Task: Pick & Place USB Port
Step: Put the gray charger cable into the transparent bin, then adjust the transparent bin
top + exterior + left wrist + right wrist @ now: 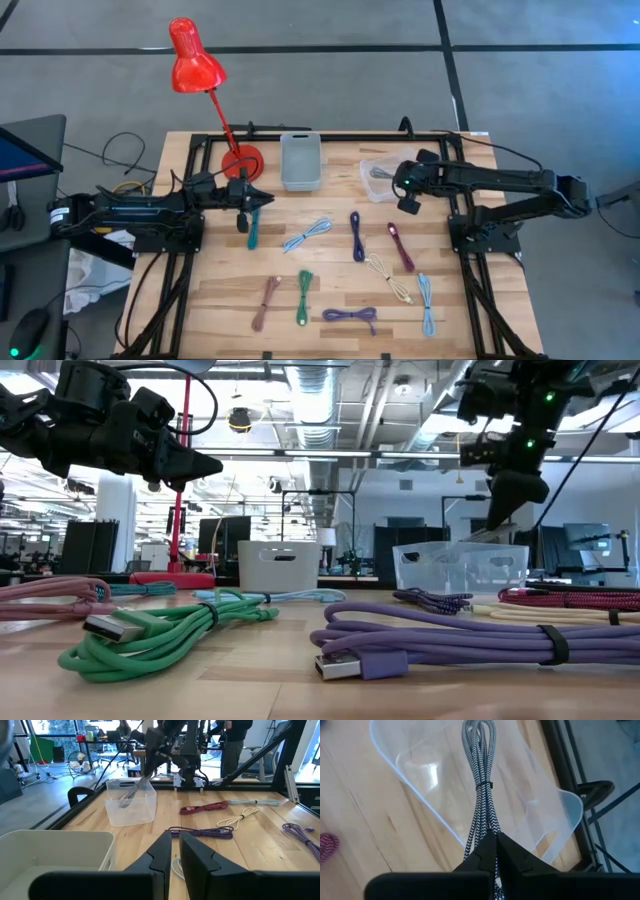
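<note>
A black-and-white braided USB cable (pixel 482 775), coiled and tied with a band, slants down from my right gripper (pixel 495 851) into the clear plastic container (pixel 372 187) at the table's far right. That gripper (pixel 398 182) is above the container's near-right rim and shut on the cable. My left gripper (pixel 250 200) hovers above the table near the grey bin (pixel 301 160) and over a teal cable (pixel 253 228). Its fingers (pixel 162 855) are shut and hold nothing. My right gripper pinches the braided cable bundle between its two fingers at one end (pixel 489 831), on the near side of the tie band. The fingers slant down from above and lie along the bundle. The cable hangs below them, its looped end (pixel 479 730) inside the clear container.
Several coiled cables lie on the near half of the table: light blue (pixel 308 235), purple (pixel 356 235), maroon (pixel 400 245), cream (pixel 388 278), green (pixel 303 296), pink (pixel 266 300). A red desk lamp (pixel 195 60) stands at the far left, its base (pixel 241 160) beside the grey bin.
</note>
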